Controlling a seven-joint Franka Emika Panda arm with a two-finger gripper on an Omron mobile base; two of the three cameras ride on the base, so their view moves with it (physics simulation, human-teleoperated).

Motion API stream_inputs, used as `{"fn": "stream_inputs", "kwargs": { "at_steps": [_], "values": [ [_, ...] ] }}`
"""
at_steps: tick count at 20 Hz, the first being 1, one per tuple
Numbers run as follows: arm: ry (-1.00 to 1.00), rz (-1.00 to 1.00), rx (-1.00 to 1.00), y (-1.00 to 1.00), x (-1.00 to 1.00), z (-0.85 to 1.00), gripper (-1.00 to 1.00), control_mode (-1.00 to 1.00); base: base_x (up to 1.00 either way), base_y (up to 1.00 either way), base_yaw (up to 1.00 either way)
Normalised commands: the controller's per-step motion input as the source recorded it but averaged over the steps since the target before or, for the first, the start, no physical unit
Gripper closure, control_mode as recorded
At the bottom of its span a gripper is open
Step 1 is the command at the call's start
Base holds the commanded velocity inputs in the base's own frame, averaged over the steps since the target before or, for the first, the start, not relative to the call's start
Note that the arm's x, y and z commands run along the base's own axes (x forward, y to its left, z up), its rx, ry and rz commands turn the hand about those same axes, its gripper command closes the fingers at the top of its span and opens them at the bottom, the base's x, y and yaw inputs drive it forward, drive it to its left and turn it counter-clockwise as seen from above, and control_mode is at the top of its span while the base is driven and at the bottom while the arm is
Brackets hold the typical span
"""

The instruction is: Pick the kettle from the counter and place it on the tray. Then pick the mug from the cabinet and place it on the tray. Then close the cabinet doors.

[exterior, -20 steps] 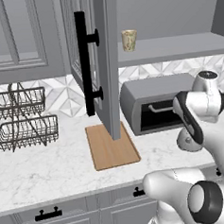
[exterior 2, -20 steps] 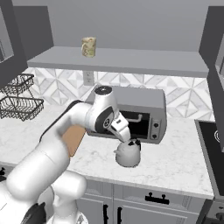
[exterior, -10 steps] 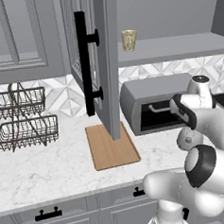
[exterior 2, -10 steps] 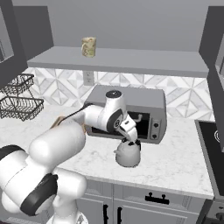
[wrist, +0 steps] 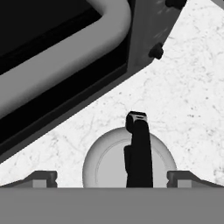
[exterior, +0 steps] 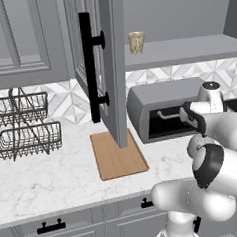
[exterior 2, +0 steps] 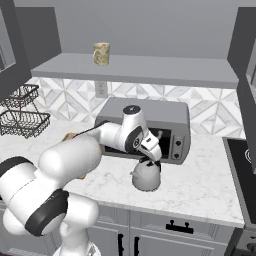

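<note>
Grey toaster oven directly behind the gripper, dark door close ahead. Two dark wire baskets stacked far left. Stovetop off right.

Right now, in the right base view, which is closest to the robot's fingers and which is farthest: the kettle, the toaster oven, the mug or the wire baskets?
1. The kettle, right below the open gripper.
2. The toaster oven, just behind it on the counter.
3. The mug, up on the cabinet shelf, to the left.
4. The wire baskets, far left by the wall.
</note>
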Motion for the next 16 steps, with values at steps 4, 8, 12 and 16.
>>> {"fn": "stream_inputs", "kwargs": {
  "at_steps": [4,8,12,16],
  "values": [
    [0.00,0.00,-0.05,-0.09,0.01,-0.32,-1.00,-1.00,0.00,0.00,0.00],
    [0.00,0.00,0.00,-0.08,-0.10,-0.30,-1.00,-1.00,0.00,0.00,0.00],
    [0.00,0.00,0.00,-0.03,-0.26,-0.31,-1.00,-1.00,0.00,0.00,0.00],
    [0.00,0.00,0.00,0.00,-0.04,-0.26,-1.00,-1.00,0.00,0.00,0.00]
  ]
}}
